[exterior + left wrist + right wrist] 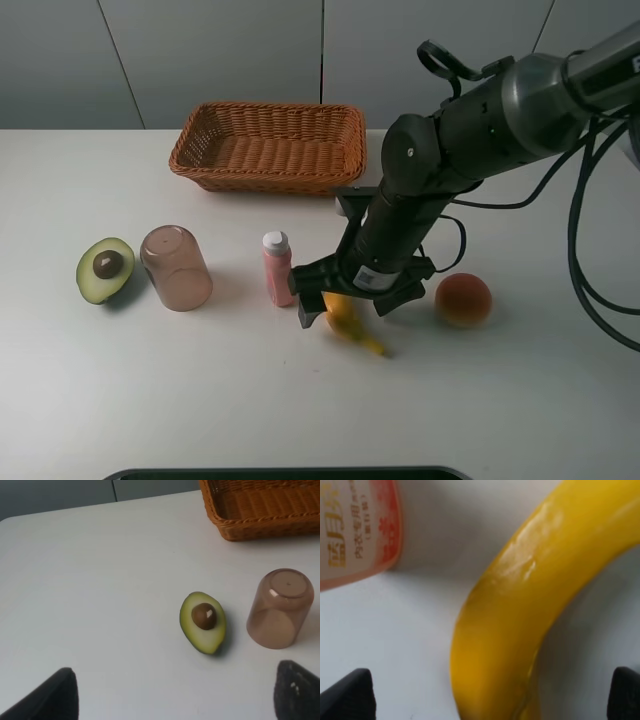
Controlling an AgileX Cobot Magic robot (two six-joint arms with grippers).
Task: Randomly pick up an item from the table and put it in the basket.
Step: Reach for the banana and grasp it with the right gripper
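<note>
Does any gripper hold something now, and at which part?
Nothing is held yet. The right gripper stands open astride the banana; the left gripper is open, empty.

Looks like a robotics lab or test bench, not a home kitchen. Evidence: a dark robot arm (470, 120) w/ loose black cables (585, 260) reaches in from the right of the basket (268, 146). Basket sits on a plain white table (120, 400). Behind the basket are flat grey wall panels (220, 50) w/ thin seams, office/lab style. In front of the basket, props are laid out apart in a rough row: avocado (105, 268) half, upturned pink cup (175, 267), small pink bottle (277, 268), banana (343, 312), round fruit (463, 300). They read as staged test objs. Even indoor light, soft shadows.
</note>
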